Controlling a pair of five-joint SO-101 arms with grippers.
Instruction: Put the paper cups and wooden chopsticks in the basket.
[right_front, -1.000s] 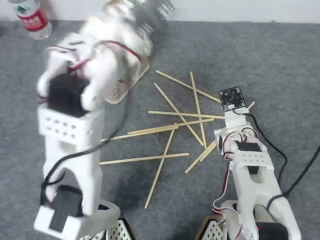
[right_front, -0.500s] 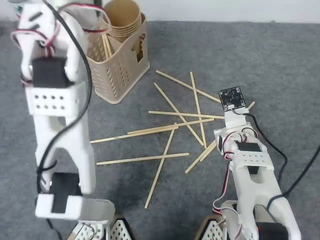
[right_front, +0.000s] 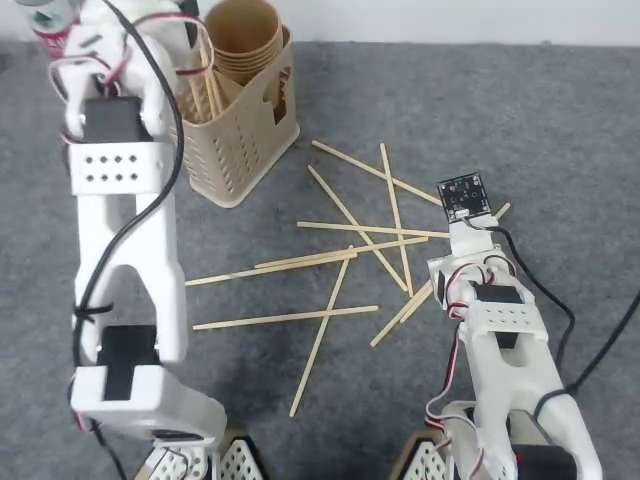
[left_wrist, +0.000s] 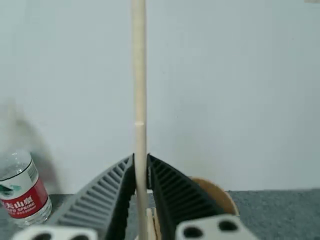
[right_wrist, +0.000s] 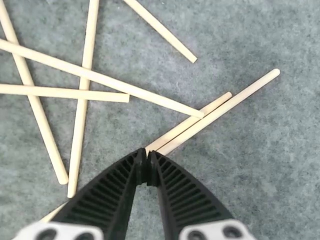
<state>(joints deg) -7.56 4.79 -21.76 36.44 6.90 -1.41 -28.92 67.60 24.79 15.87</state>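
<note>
One chopstick (left_wrist: 138, 75) stands clamped in the left gripper (left_wrist: 141, 165) above the basket (right_front: 250, 150) of paper cups (right_front: 243, 30). Released off-centre, it could glance off the cups and fall outside. The right gripper (right_wrist: 147, 167) rests closed, empty, over loose chopsticks (right_front: 330, 255).

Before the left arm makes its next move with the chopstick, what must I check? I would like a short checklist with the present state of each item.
1. The left jaws are shut on the held chopstick, which stands straight between them: ok.
2. Its lower end is above the opening of the basket: cannot tell, it is hidden in the high view.
3. The basket is upright, with room beside the paper cups: ok.
4. The water bottle is apart from the left jaws: ok.
5. The right jaws are shut and empty, out of the way: ok.
6. No loose chopsticks are left on the carpet: not ok, many lie there.
</note>
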